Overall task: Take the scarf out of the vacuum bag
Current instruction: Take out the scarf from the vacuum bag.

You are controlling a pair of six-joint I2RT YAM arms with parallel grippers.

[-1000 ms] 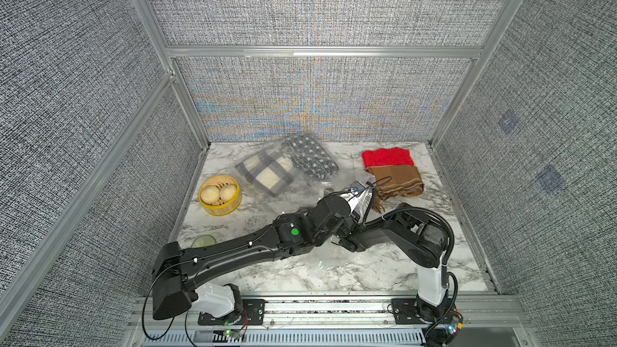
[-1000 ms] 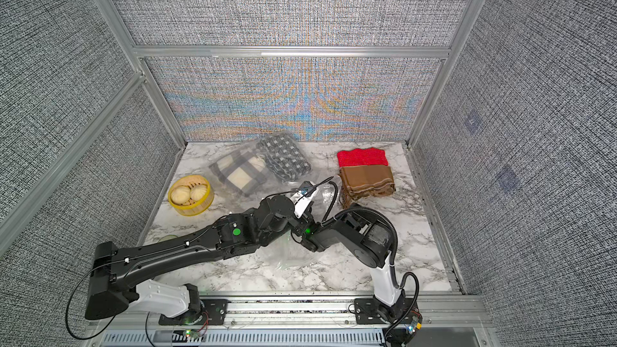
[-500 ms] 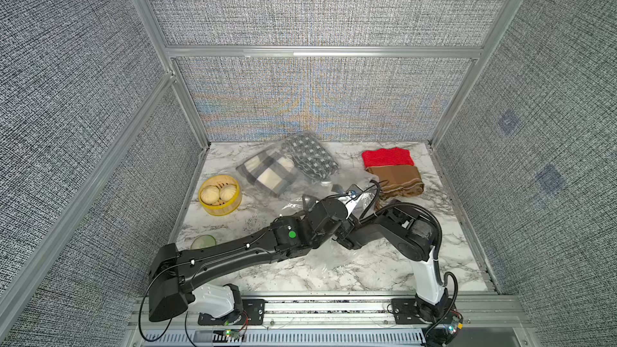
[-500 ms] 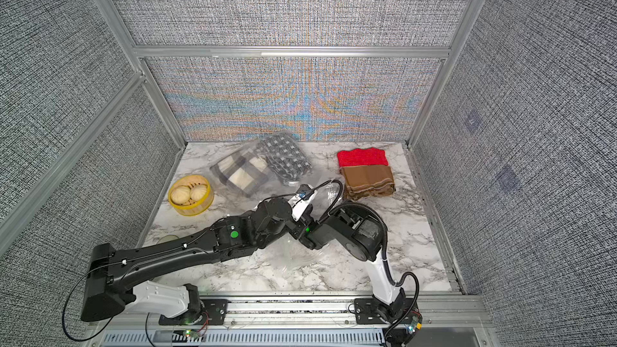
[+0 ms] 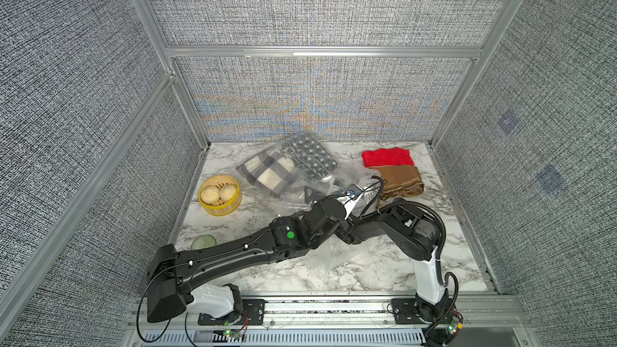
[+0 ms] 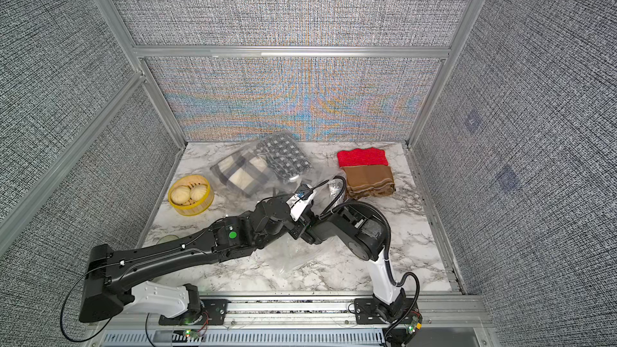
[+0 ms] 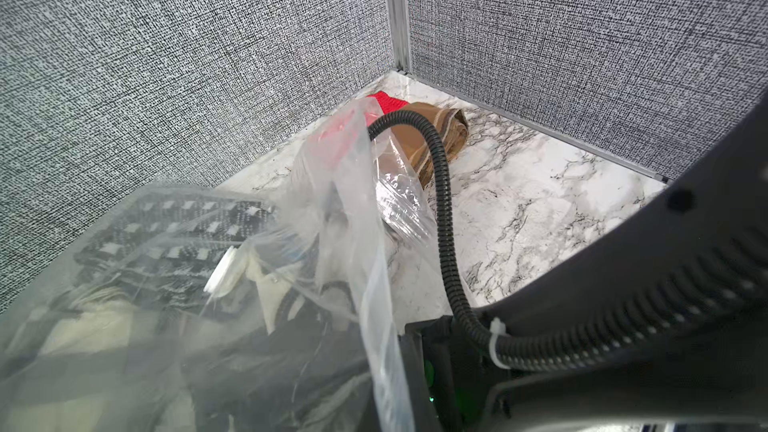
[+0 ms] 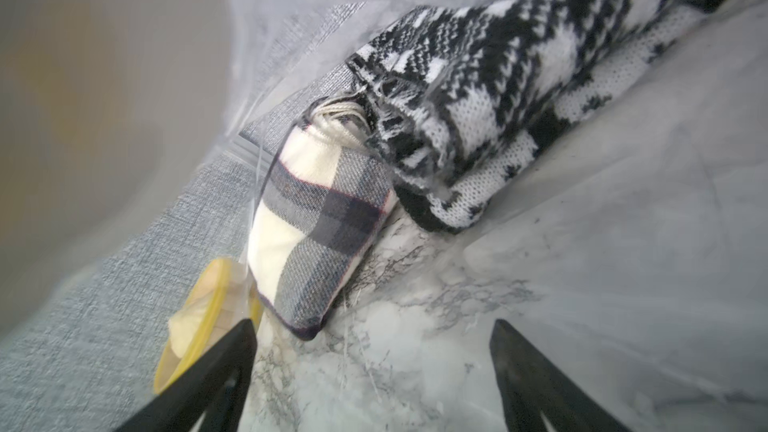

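Currently my left hand (image 5: 352,196) pinches the bag (image 5: 283,200); my right hand (image 8: 374,326), open inside it, faces the plaid scarf (image 8: 316,222).

L arm (image 5: 233,255) stretched long from front base toward centre, L wrist (image 5: 329,210) lifted; L gripper closed, tips out of sight. R arm (image 5: 414,228) folded at elbow, forearm tucked under L wrist; R gripper (image 8: 374,322) jaws wide apart
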